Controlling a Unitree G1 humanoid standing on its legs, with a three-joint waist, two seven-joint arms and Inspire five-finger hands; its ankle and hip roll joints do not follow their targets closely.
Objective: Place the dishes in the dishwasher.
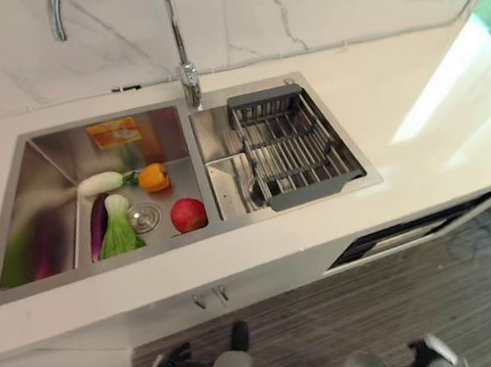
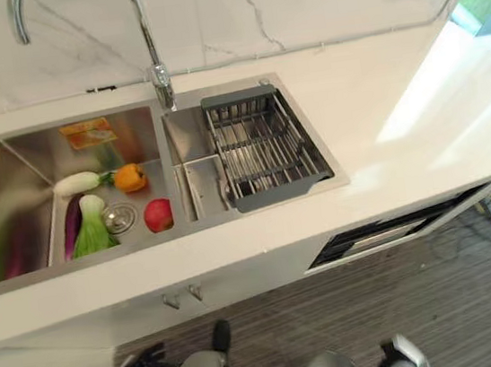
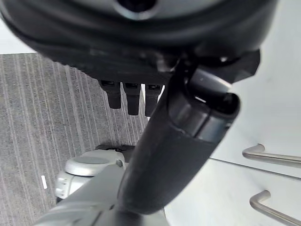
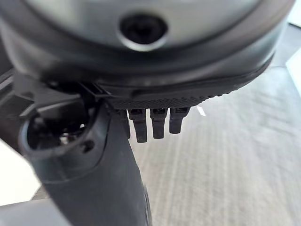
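Observation:
A grey wire drying rack spans the right basin of the steel sink (image 1: 233, 223). Under the counter at the right, the dishwasher (image 1: 396, 238) stands slightly ajar with a dark gap showing. My left hand (image 3: 141, 42) hangs low in front of the white cabinet, fingers (image 3: 132, 98) straight and holding nothing. My right hand (image 4: 150, 70) hangs over the striped floor, its fingers (image 4: 159, 123) straight too and empty. Both hands are well below the counter and far from the sink.
The left basin holds a red apple (image 1: 188, 214), an orange pepper (image 1: 153, 177), a white radish (image 1: 101, 183), a purple aubergine (image 1: 98, 225) and a leafy green (image 1: 121, 229). A tall faucet (image 1: 187, 73) rises behind the sink. Cabinet handles (image 3: 269, 154) are close to my left hand.

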